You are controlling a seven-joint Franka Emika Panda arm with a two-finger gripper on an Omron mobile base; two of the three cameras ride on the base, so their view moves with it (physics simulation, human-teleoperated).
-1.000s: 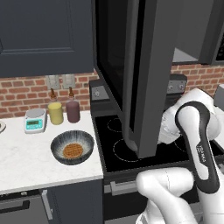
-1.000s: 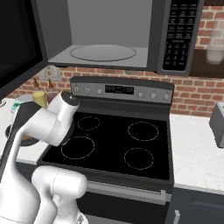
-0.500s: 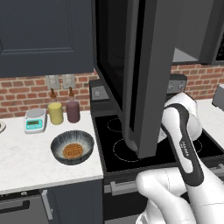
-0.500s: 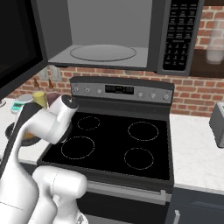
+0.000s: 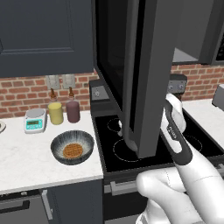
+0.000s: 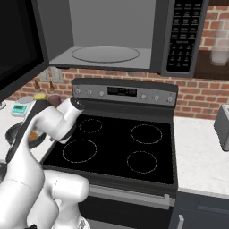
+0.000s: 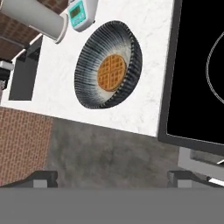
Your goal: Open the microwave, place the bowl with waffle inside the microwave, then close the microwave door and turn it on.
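Observation:
The microwave [image 6: 117, 41] hangs above the stove with its door [image 5: 145, 74] swung wide open, showing the glass turntable inside. On the white counter left of the stove sits the streaked blue-grey bowl [image 5: 72, 147] holding the waffle [image 5: 72, 151]. In the hand view the bowl [image 7: 109, 65] and waffle [image 7: 112, 72] lie ahead of my gripper [image 7: 113, 178], which is open, its fingertips [image 7: 42, 177] wide apart with nothing between them. The gripper is short of the bowl, over the stove's left side. In the right base view my arm covers a strip of the bowl [image 6: 12, 132].
The open door [image 6: 17, 47] juts out over the stove's left side, close to my forearm. The black stove top [image 6: 114, 145] is bare. A small scale [image 5: 35, 120], a yellow jar [image 5: 55, 113] and a dark red jar [image 5: 72, 110] stand behind the bowl. A toaster [image 6: 222, 127] sits right.
My forearm has dropped a little and leaned further left behind the open door. Bowl, waffle and door have not moved.

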